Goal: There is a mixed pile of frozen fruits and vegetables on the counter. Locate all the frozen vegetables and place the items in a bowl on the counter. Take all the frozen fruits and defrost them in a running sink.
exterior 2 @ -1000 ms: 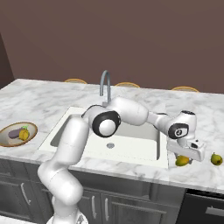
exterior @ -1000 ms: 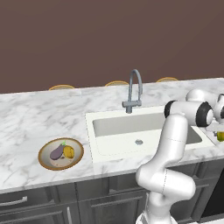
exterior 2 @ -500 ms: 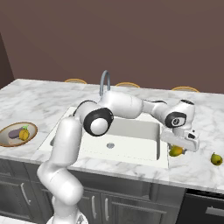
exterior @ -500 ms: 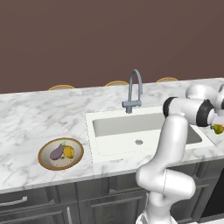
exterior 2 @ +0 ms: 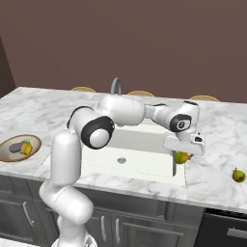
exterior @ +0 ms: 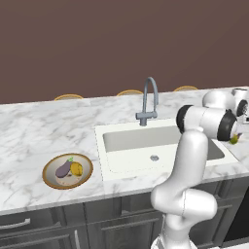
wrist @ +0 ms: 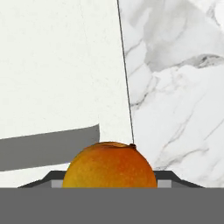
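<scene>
One frozen fruit (wrist: 110,165) sits between the tips of the gripper (exterior 2: 184,153), a rounded orange-yellow body shading to deeper orange on one side, with a tiny dark stem nub on top; from the right base view it shows as a small yellow-green ball (exterior 2: 182,157) hanging just under the hand. The gripper is closed around this fruit and carries it above the right edge of the sink (exterior 2: 144,140), where the white basin rim meets the marble. The arm reaches forward from the base, bends at a raised elbow above the basin, and stretches out to the right with the hand pointing down. A second frozen fruit (exterior 2: 238,175), pear-like and yellow-green, lies alone on the table (exterior 2: 217,164) well to the right of the sink. That makes two fruits in sight, one held and one resting. On the left part of the table stands one bowl (exterior: 48,177) with a tan-brown rim, and it holds two frozen vegetables: a dark purple eggplant (exterior: 63,169) and a rounded yellow-orange vegetable (exterior: 76,168), lying side by side and touching. One grey gooseneck tap (exterior: 149,101) rises behind the basin, and one round grey drain (exterior: 154,158) marks its floor.
</scene>
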